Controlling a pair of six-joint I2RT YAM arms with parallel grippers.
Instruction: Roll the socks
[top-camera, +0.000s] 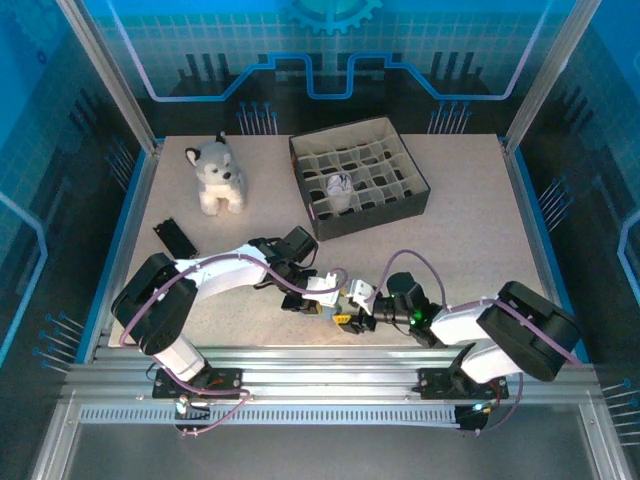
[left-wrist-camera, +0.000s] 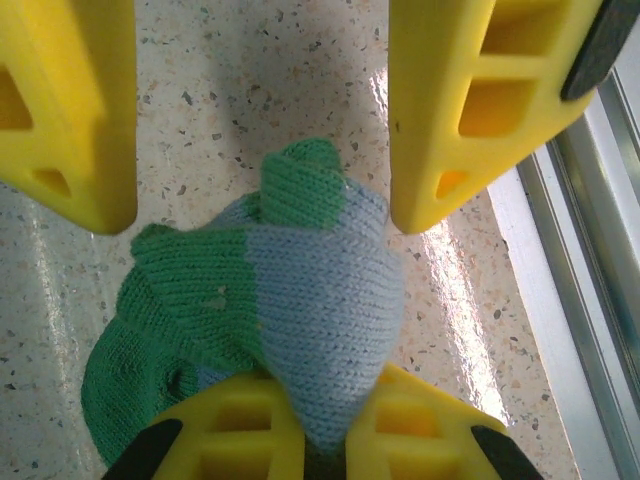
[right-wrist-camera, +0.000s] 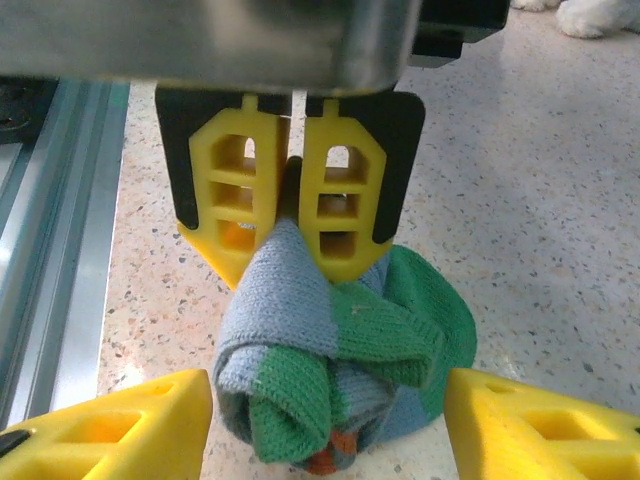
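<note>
The grey-blue sock (right-wrist-camera: 340, 350) with green toe lies rolled into a bundle on the speckled table, a bit of orange-red cuff showing at its near end. My left gripper (left-wrist-camera: 335, 388) is shut on a pinch of its blue fabric, and it comes down onto the top of the roll (right-wrist-camera: 295, 255). My right gripper (right-wrist-camera: 325, 400) is open, one finger on each side of the roll and clear of it. Both grippers meet near the front edge of the table (top-camera: 338, 300). A white rolled bundle (top-camera: 340, 185), apparently the other sock, sits in a compartment of the dark box.
A dark divided box (top-camera: 415, 195) stands at the back right. A plush husky (top-camera: 218, 176) sits at the back left, and a small black object (top-camera: 174, 237) lies on the left. The metal front rail (top-camera: 330, 360) runs close in front of the roll.
</note>
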